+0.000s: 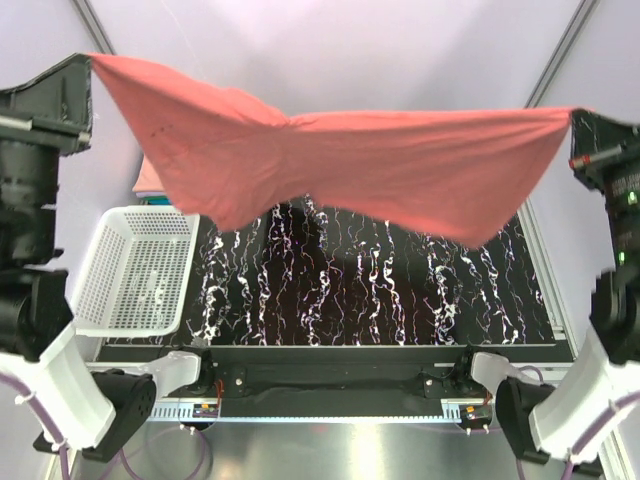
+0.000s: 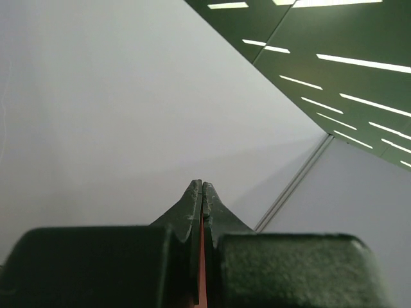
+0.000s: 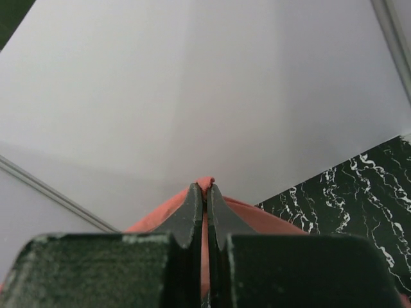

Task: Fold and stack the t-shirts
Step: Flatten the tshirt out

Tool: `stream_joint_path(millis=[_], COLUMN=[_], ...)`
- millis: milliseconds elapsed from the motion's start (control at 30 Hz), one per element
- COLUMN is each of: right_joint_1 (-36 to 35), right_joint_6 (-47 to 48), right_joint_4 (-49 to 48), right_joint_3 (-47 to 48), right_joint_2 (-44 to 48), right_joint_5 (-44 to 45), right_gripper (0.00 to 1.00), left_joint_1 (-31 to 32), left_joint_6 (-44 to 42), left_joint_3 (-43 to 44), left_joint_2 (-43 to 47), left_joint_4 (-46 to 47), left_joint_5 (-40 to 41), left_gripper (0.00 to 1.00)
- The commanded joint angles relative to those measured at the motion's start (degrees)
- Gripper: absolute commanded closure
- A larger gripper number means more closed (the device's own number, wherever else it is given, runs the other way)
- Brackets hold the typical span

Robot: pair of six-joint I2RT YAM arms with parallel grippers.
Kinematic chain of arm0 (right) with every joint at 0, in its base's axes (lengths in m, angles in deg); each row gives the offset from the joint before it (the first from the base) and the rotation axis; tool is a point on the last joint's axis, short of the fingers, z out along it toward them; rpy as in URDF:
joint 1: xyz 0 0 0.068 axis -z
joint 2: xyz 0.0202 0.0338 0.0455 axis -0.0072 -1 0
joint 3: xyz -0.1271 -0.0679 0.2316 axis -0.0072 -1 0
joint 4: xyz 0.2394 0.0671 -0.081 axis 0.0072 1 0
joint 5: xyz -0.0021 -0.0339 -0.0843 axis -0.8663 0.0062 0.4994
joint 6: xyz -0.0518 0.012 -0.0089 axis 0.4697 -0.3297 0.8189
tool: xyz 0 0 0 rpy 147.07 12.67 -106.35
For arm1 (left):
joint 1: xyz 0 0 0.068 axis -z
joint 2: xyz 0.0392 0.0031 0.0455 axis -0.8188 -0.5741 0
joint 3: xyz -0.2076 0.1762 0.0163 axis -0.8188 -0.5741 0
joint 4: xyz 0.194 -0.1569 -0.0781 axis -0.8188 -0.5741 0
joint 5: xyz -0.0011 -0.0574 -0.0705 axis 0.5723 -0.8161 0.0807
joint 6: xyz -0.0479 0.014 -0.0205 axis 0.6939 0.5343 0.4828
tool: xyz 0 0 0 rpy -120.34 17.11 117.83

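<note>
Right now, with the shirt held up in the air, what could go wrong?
The left gripper and right gripper each pinch only a thin edge of the coral-red t-shirt; it might slip out. Its left side sags above the white basket, so lowering could drape it on the rim.

Both arms stand raised from bases at the bottom corners of the top view. The left arm (image 1: pixel 35 300) climbs the left edge, and its end effector (image 1: pixel 88 58), in the upper left of the frame, is clamped on one corner of the coral-red t-shirt (image 1: pixel 350 160). The right arm (image 1: pixel 615 310) climbs the right edge. Its end effector (image 1: pixel 576 113), in the upper right and slightly lower, pinches the opposite corner. In the left wrist view the fingers (image 2: pixel 191 208) press together on a thin red strip. In the right wrist view the fingers (image 3: pixel 192 205) meet with cloth bunched at their tips.
</note>
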Motion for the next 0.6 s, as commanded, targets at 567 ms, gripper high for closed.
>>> stream_joint_path(millis=[567], right_joint_1=[0.07], right_joint_6=[4.64], right_joint_4=[5.62], right_joint_3=[0.24], right_joint_2=[2.73], right_joint_5=[21.53], right_gripper=[1.00], left_joint_1=[-0.38], left_joint_6=[0.18], left_joint_3=[3.72], left_joint_2=[-6.39], left_joint_4=[2.22], left_joint_5=[-1.41], left_gripper=[1.00])
